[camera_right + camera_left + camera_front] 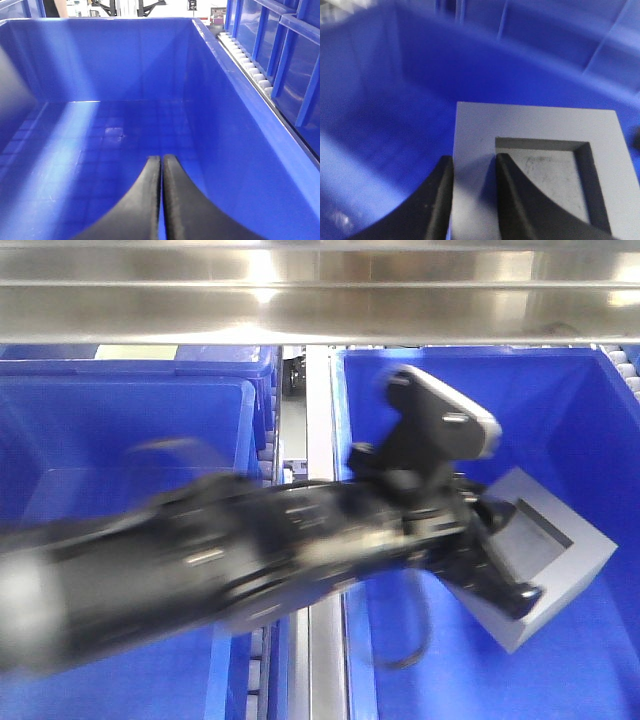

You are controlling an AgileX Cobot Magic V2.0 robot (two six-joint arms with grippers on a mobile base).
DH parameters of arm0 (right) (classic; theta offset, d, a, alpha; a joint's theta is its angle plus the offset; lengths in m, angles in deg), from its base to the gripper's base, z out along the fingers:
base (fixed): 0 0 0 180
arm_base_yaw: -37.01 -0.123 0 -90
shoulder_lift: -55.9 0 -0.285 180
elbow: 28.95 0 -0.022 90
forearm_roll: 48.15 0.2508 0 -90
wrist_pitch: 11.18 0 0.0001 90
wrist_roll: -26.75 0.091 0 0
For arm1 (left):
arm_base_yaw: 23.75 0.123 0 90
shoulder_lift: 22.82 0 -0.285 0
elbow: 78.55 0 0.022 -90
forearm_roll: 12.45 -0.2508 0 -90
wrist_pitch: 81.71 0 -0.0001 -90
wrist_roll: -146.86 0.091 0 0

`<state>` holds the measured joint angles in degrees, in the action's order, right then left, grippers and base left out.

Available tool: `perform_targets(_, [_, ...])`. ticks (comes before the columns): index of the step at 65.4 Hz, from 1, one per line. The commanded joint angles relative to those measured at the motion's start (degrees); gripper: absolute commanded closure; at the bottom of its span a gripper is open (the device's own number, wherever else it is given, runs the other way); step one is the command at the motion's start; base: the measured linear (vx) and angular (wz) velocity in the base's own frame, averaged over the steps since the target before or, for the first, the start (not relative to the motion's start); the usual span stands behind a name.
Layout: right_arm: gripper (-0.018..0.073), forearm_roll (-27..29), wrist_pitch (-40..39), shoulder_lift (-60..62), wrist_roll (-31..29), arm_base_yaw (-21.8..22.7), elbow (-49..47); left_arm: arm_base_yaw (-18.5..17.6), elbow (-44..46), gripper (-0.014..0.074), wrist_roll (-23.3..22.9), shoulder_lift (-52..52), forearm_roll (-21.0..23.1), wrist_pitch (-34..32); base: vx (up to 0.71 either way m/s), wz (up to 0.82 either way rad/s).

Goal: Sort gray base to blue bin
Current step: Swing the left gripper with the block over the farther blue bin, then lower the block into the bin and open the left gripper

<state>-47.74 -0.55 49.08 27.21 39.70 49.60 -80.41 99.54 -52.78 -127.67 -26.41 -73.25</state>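
Left gripper (472,200) pinches the gray base (540,150) by its frame: one finger lies on the outer side face, the other inside the darker square recess. Held so, the tilted block hangs over the blue bin (560,400), whose blurred floor lies beneath the claw. Right gripper (161,200) has its fingers pressed together, empty, above the grid-textured floor of the same blue bin (220,100).

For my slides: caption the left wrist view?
Left gripper pinching the gray base's rim over a blue bin.
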Motion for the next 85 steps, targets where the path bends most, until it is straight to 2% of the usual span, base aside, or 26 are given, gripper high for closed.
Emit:
perform_targets(1, [0.0564, -0.4, -2.2, 0.0, -0.5, 0.0, 0.3, -0.3, 6.8, 0.0451, -0.8, -1.9, 0.6, -0.3, 0.0, 0.0])
perform_targets(19, [0.0564, -0.4, -2.2, 0.0, -0.5, 0.0, 0.3, -0.3, 11.6, 0.0451, -0.8, -11.3, 1.4, 2.8, 0.0, 0.0])
perform_targets(28, [0.0564, -0.4, -2.2, 0.0, -0.5, 0.0, 0.3, -0.3, 11.6, 0.0449, -0.8, -12.9, 4.2, 2.8, 0.0, 0.0])
perform_targets(45, [0.0564, -0.4, -2.2, 0.0, -0.5, 0.0, 0.3, -0.3, 11.6, 0.0424, -0.8, -14.9, 4.0, 2.8, 0.0, 0.0])
perform_targets(55, [0.0564, -0.4, -2.2, 0.0, -0.5, 0.0, 0.3, -0.3, 11.6, 0.0368, -0.8, -16.0, 4.1, 2.8, 0.0, 0.0])
perform_targets(73, [0.0564, -0.4, -2.2, 0.0, -0.5, 0.0, 0.3, -0.3, 11.6, 0.0209, -0.8, -15.8, 4.1, 3.1, 0.0, 0.0])
perform_targets(85, [0.0564, -0.4, -2.2, 0.0, -0.5, 0.0, 0.3, -0.3, 11.6, 0.021, -0.8, -12.0, 4.1, 4.4, 0.0, 0.0])
